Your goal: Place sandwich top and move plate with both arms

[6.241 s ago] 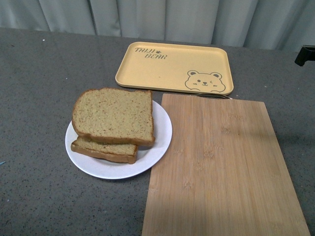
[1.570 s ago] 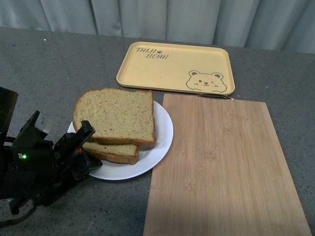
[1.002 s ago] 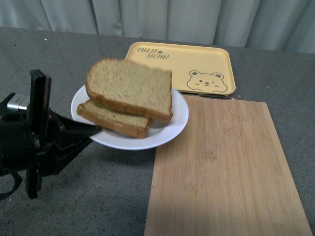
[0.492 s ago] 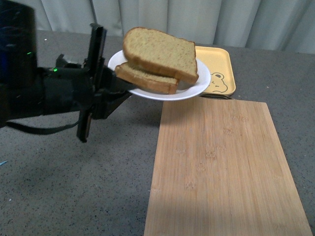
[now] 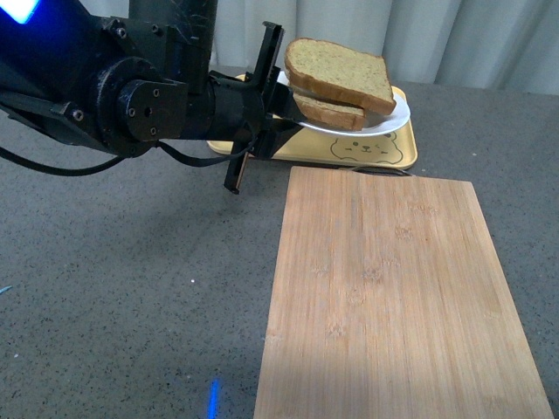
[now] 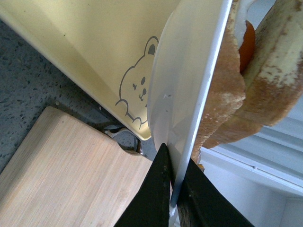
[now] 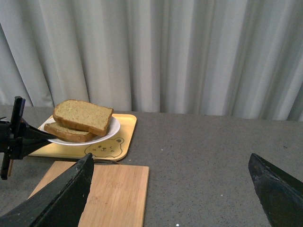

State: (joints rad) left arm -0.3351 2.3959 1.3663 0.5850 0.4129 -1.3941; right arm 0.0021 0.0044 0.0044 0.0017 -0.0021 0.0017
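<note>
White-knuckling plate (image 5: 389, 120) by one rim edge in left tool (image 5: 281, 100), airborne over tray (image 5: 384, 150), 12 o'clock of board (image 5: 393, 288). Right tool (image 7: 170, 163) gaping, empty. Might tip and slide top (image 5: 341, 70) off, single-edge grip, lol.

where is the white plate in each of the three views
Front view: plate upper middle, rim pinched by the left gripper, above the yellow tray.
Left wrist view: plate edge-on, filling the centre.
Right wrist view: plate far off, beyond the wooden board.
Shared landmark: the tray's bear drawing.
</note>
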